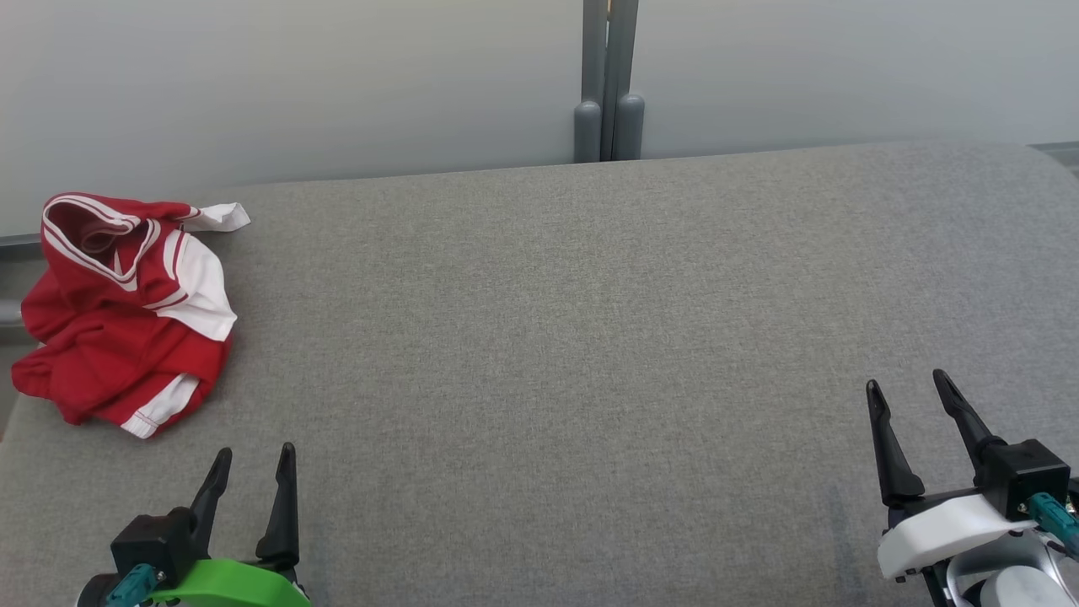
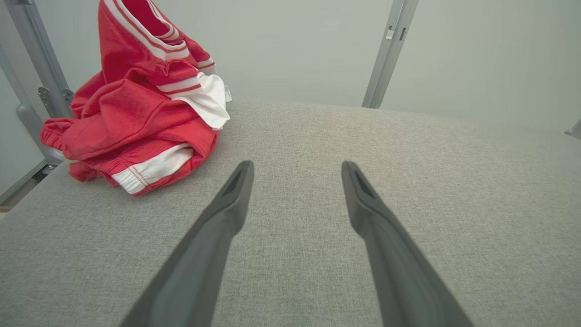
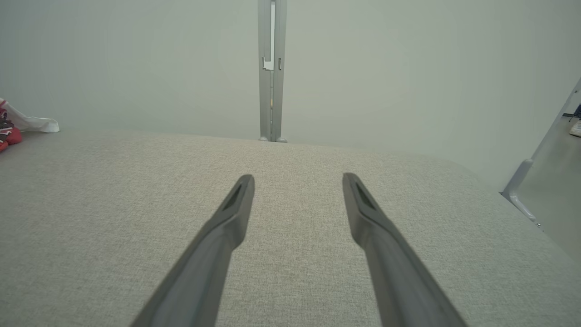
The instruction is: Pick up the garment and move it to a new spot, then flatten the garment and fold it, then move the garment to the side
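Garment (image 1: 126,312), red and white, crumpled at far left of desk (image 1: 590,337); my left pincer (image 1: 255,452) near it, fingers apart; my right pincer (image 1: 906,381) well away, likewise spread, empty.

1 red-and-white garment (image 1: 126,312), ahead of the left pincer (image 1: 255,451). 2 pincers counting the right pincer (image 1: 906,381), 2 dark fingers (image 1: 888,455) each. 1 grey surface (image 1: 590,337). 2 grey posts (image 1: 594,51) far ahead of both, side by side.
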You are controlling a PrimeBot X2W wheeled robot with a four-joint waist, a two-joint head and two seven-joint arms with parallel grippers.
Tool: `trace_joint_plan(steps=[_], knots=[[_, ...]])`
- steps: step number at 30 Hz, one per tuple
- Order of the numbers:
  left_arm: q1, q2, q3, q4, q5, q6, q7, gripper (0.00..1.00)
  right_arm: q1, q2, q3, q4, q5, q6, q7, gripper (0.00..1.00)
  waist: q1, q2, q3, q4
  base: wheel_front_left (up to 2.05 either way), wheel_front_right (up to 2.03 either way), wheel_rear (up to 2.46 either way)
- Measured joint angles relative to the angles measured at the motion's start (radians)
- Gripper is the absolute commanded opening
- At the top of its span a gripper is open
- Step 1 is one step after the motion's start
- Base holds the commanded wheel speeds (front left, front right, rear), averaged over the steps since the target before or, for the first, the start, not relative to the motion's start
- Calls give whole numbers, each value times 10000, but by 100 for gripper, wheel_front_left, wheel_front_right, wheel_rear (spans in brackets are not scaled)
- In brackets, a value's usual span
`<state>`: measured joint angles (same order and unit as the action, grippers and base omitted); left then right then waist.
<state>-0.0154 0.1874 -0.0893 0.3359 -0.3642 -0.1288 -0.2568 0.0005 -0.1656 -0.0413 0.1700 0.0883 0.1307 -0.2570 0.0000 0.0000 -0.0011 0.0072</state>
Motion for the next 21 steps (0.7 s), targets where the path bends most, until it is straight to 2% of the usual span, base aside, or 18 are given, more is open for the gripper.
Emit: trace_joint_plan(steps=[21], knots=[[-39, 46, 48, 86, 117, 0, -56, 100, 35, -15, -163, 453, 324, 0, -58, 100, 0, 0, -47, 11, 0, 0, 0]])
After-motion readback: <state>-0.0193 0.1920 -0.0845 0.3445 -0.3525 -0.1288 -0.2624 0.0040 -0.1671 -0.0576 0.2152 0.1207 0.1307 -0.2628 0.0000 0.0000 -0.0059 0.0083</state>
